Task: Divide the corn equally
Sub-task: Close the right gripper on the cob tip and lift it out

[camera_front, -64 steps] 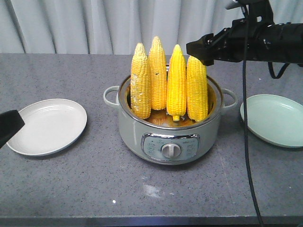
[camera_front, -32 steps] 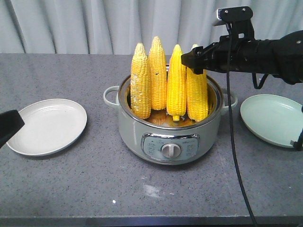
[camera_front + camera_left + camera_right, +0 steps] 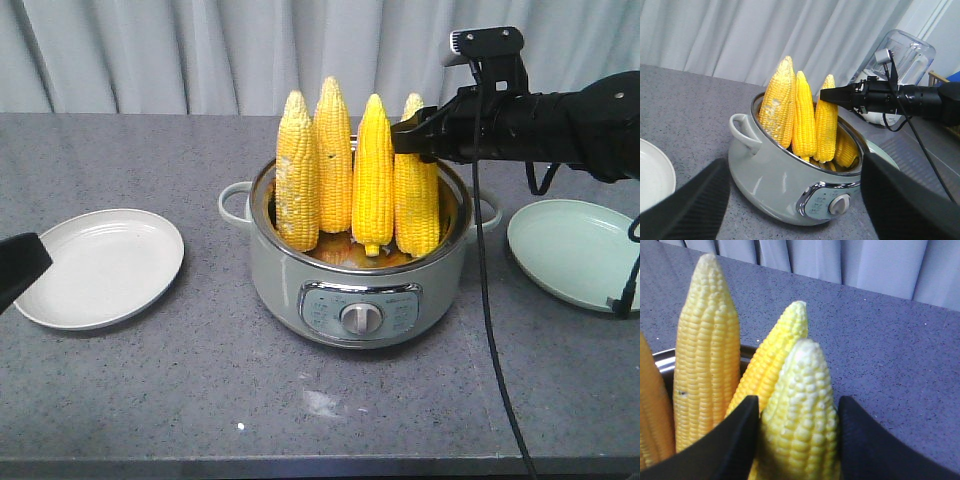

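Corn: four yellow tapered cobs (image 3: 350,170) upright in pale-green round electric pot (image 3: 285,275).
Right gripper (image 3: 798,400): fingers (image 3: 732,450) flank rightmost cob (image 3: 416,205) at its tip; grip unclear.
Left gripper (image 3: 792,165): spread wide, left of pot.

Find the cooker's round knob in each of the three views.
Front view: the knob sits low in the centre, on the front of the pot.
Left wrist view: at the bottom, right of centre.
Right wrist view: not in it.
Shared landmark: the corn standing upright in the pot.
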Motion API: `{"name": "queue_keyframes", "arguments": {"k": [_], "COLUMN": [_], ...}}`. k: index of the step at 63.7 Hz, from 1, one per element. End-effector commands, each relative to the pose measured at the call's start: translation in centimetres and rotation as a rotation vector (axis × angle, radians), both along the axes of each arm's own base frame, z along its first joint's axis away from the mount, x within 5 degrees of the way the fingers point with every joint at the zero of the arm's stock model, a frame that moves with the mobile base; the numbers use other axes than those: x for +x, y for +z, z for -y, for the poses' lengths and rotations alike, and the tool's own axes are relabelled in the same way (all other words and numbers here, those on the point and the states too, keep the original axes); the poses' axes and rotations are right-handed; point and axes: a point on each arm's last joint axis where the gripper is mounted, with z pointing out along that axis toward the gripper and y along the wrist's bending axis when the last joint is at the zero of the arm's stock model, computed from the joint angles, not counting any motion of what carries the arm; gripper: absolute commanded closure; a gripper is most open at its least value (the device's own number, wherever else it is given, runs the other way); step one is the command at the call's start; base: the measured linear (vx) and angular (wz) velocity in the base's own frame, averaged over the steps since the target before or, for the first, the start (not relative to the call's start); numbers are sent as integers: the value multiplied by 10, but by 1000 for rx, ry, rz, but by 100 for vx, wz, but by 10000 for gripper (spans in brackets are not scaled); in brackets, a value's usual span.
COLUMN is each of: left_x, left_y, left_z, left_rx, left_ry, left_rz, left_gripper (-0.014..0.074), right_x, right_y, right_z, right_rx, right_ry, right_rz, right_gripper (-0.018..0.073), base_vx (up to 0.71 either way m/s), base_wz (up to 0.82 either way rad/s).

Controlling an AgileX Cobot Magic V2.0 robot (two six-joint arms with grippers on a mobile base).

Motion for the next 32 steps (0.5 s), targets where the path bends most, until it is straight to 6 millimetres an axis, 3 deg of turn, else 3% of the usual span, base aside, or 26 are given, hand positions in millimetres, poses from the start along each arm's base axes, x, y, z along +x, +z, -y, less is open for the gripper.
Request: {"name": "queue_keyframes", "arguments": {"k": [1,10,15,23,32], "left_x": [1,1,1,1,1], "left_y": [13,13,13,13,13], "left_z": [0,0,0,0,0], "left_rx": [-47,-47,-47,-47,-47], "left_ry": [9,9,9,9,9], "left_rz": [34,34,34,34,34], "left_gripper": [63,63,63,63,63], "right_x": [-5,-6,-10,-26,-64], "right_y": [32,33,42,72,123], "right_z": [3,4,5,10,16], "right_rx": [29,28,30,38,64], "right_ry": [-26,-26,-33,-63,-62], "right_rz": [91,95,120,214,351], "right_gripper": [389,578,571,570,570], "base_vx": [0,0,0,0,0], "base_wz": [0,0,0,0,0]}}
